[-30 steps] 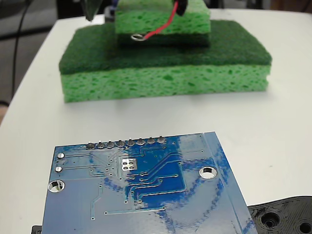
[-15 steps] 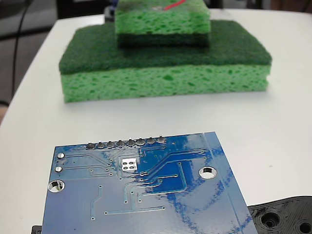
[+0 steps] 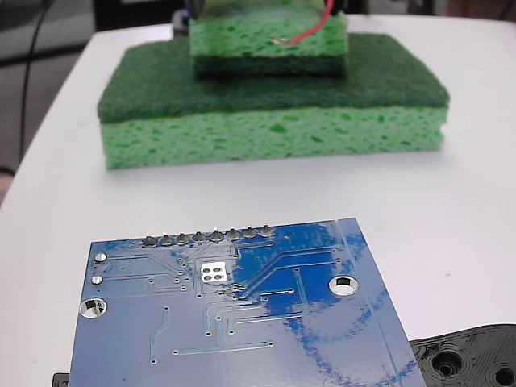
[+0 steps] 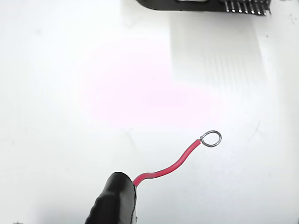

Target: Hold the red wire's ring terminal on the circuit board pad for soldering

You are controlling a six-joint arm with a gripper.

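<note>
Two sponges (image 3: 274, 121) sit stacked at the far edge of the white bench (image 3: 468, 210), porous bright-green foam with dark, felt-like scouring layers, the small one on top of the large one. Near the front edge we see the circuit board (image 3: 234, 322), flat glossy blue with thin traces, a row of rounded solder pins along its far edge and silver-rimmed round holes. Its near part is cut off by the frame. The pad (image 3: 214, 272), a small silver square with four dark dots, lies bare just in front of the pin row. A black moulded plastic part (image 3: 472, 359) shows at the front right corner, mostly cropped.

In the wrist view the red wire (image 4: 170, 164) curves smoothly out of the black, rounded end effector (image 4: 114, 203) and ends in the ring terminal (image 4: 211, 138), a thin shiny loop hanging over the bench. In the fixed view wire and ring appear small and blurred before the upper sponge, well apart from the pad. We see the end effector clamped on the wire, though its fingers cannot be told apart.
</note>
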